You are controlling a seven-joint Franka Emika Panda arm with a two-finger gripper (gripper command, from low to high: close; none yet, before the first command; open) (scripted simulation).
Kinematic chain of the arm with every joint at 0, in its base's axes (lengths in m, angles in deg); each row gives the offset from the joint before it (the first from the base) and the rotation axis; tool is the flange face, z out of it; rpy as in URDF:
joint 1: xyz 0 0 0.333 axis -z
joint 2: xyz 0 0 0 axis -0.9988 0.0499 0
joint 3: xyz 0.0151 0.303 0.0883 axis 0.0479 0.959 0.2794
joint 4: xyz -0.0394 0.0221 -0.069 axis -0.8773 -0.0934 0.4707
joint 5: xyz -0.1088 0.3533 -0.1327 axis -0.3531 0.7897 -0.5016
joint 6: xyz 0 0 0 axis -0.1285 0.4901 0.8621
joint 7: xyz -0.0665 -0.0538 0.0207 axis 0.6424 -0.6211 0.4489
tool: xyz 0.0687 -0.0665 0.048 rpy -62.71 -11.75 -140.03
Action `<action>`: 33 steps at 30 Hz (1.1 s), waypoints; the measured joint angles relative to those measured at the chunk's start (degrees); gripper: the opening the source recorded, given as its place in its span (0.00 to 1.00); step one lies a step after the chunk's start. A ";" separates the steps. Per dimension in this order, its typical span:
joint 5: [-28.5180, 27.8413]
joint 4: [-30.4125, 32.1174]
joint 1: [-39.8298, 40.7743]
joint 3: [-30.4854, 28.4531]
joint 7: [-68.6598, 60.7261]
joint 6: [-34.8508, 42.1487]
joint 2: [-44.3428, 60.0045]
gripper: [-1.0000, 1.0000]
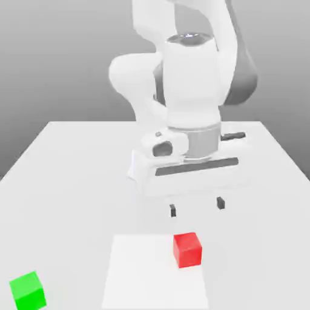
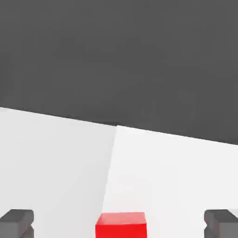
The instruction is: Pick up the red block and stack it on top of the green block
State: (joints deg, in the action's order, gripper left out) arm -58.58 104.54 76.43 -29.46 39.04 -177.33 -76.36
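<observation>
The red block [image 1: 187, 249] is a small bright-red cube resting on a lighter white square patch [image 1: 139, 272] near the table's front. My gripper [image 1: 197, 207] hangs above and slightly behind it, open, with nothing between its two dark fingertips [image 1: 173, 211]. In the hand view the red block [image 2: 121, 225] sits between the two dark fingertips [image 2: 16, 222], well apart from both. The green block [image 1: 28, 291], a bright-green cube of similar size, stands alone at the front of the exterior view's left.
The white table [image 1: 79, 175] stretches wide around both cubes. The arm's bulky white body [image 1: 187, 91] rises behind the gripper at the table's middle. The table's far edge [image 2: 56, 117] meets a dark grey background.
</observation>
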 joint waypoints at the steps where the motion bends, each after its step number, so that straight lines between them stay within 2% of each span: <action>1: -1.65 0.86 -0.16 -0.07 1.07 -1.31 1.79 0.50; 9: -3.20 0.00 -0.14 -0.19 2.02 -12.70 15.32 0.50; 10: -3.09 -0.13 -0.08 -0.10 1.98 -13.66 16.47 0.00; 17: -3.31 -0.13 -0.02 -0.05 2.16 -13.64 16.44 0.00; 25: -3.39 1.56 0.18 -0.04 2.16 -3.08 4.19 0.00; 33: -3.21 -10.57 11.59 -5.93 -5.79 4.79 8.83 0.00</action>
State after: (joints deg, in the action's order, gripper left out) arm -61.78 93.97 88.01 -35.38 33.25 -172.54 -67.53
